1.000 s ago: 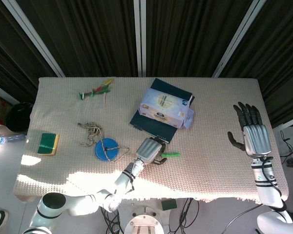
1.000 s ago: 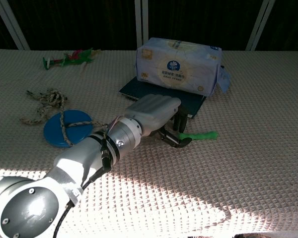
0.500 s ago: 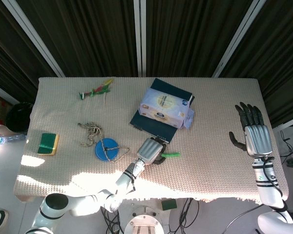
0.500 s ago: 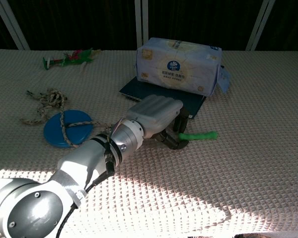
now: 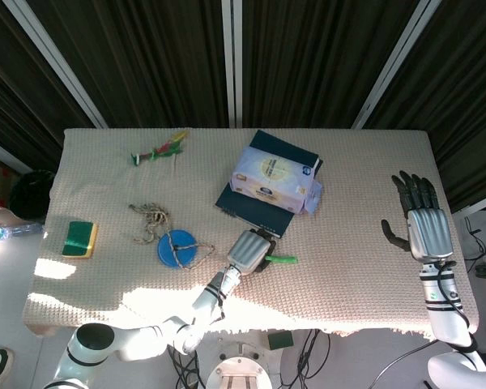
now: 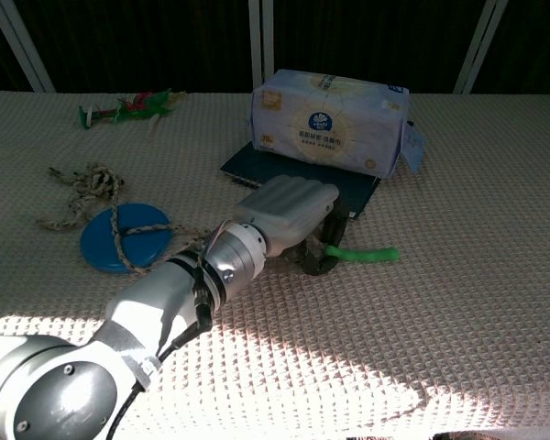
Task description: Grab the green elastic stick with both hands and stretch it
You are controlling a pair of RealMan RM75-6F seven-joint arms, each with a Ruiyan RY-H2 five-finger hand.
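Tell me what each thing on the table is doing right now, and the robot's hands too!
left hand: fingers curled around one end of the green stick
green elastic stick: lying on the cloth, unstretched
right hand: empty, fingers apart, far from the stick
tissue pack: resting on the dark notebook
rope: loose, draped across the blue disc
sponge: flat near the table's edge

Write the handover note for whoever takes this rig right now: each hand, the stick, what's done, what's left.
Left hand: fingers curled around one end of the green elastic stick, which lies on the woven table cover in front of the dark notebook and the tissue pack.
Right hand: open, raised over the table's right edge, far from the stick.
Done: left grasp in place.
Left: bring the right hand to the free end, grip it, then stretch.
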